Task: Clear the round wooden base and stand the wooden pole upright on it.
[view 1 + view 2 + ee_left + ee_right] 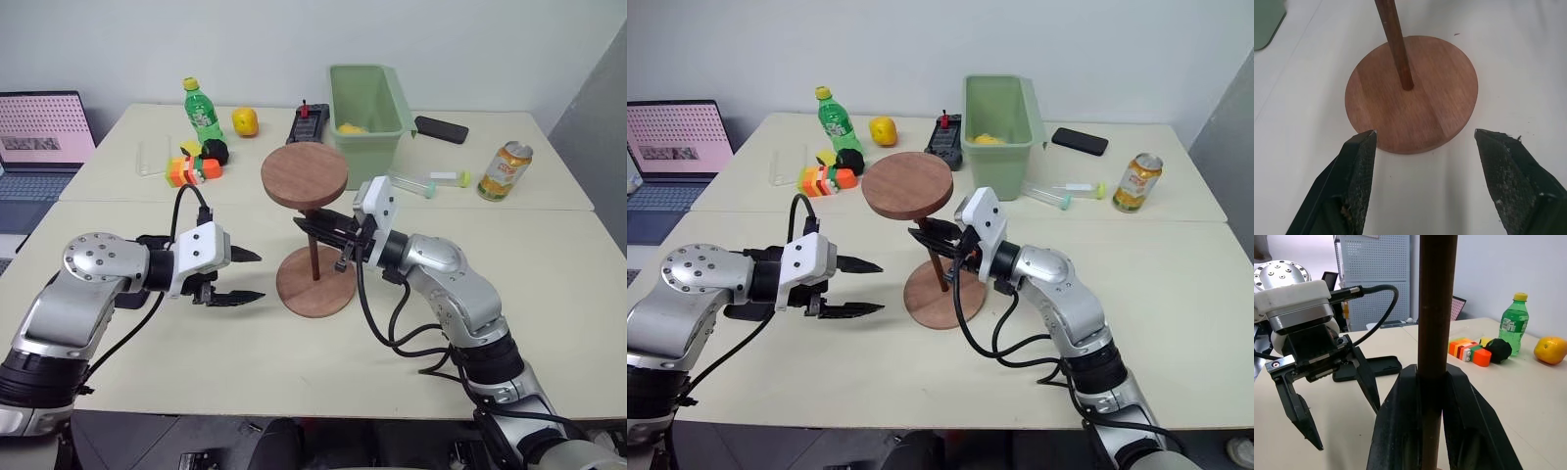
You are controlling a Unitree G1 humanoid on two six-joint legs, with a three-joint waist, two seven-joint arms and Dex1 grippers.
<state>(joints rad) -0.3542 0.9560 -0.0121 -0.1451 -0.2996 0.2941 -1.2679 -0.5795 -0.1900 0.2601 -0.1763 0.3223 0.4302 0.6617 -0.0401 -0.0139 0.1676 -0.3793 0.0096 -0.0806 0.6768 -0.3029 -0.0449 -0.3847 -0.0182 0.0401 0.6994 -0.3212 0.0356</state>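
Right gripper (333,238) clamped on the wooden pole (314,257) at mid-shaft, fingers (1400,421) pinching from both sides, rod running straight up and down through the grip. Fixed disc of the pole overhead, lower tip directly beneath, seated at the centre of the round wooden base (315,282), which lies flat on the table (245,362) with nothing else on it. Judged close to done: next likely a release, depending on the rod staying vertical in its hole. Left gripper (240,275) spread wide and empty, pointing at the base from just beside its rim, nearer to the base than to the shaft and well placed to steady it. Farther behind the grip: green bin (367,113), soda can (505,170), green bottle (202,110), orange fruit (245,121), coloured blocks (191,169), all well apart, none obstructing.
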